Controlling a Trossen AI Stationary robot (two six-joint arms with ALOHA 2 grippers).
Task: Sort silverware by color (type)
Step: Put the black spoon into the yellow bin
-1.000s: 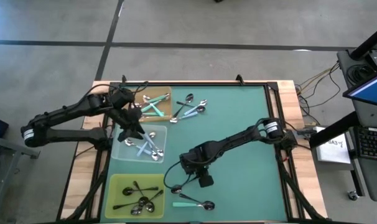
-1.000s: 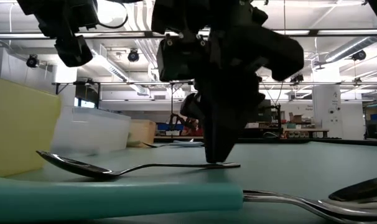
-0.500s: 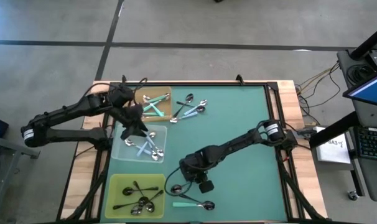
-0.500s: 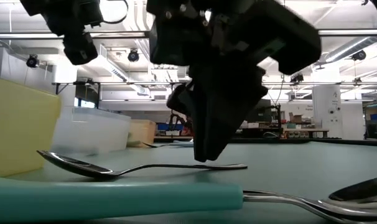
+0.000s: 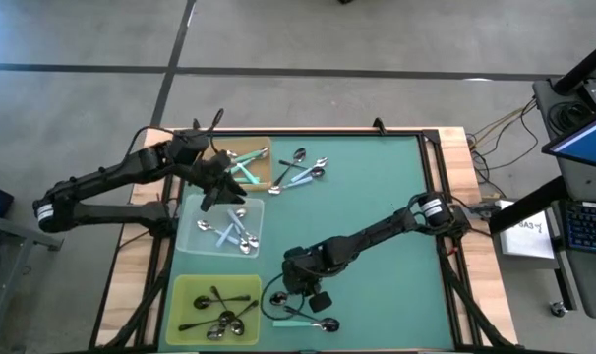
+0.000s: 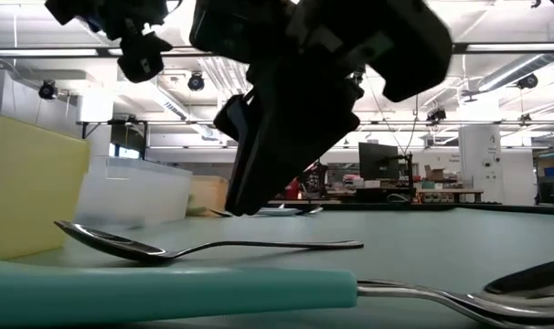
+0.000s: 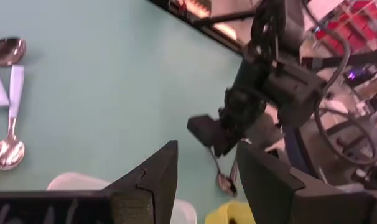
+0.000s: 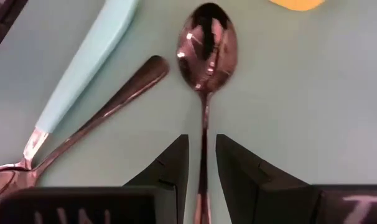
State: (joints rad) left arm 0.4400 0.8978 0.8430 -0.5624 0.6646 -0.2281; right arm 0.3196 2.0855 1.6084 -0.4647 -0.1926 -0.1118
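A dark spoon (image 8: 207, 50) lies flat on the green mat (image 5: 377, 197), with a mint-handled spoon (image 8: 89, 68) and another dark spoon (image 8: 135, 81) beside it. My right gripper (image 8: 202, 168) hangs narrowly open just above the first spoon's handle (image 6: 286, 245), one finger on each side, touching nothing. My left gripper (image 7: 204, 180) is open and holds nothing. It hovers over the clear tray (image 5: 195, 241) of pale blue spoons (image 5: 234, 234). Mint spoons lie in the brown tray (image 5: 262, 183), black ones in the yellow tray (image 5: 185, 290).
Several loose spoons (image 5: 303, 169) lie on the mat to the right of the brown tray. The three trays line the mat's left side. The mat's middle and right offer free room. Black frame rails (image 5: 426, 138) border the table.
My right gripper has lifted off the dark spoon's handle end, tipped, and moved toward the table's near left, along the handle toward the bowl. The spoon stays flat on the mat. My left gripper has tipped upward and moved toward the far edge.
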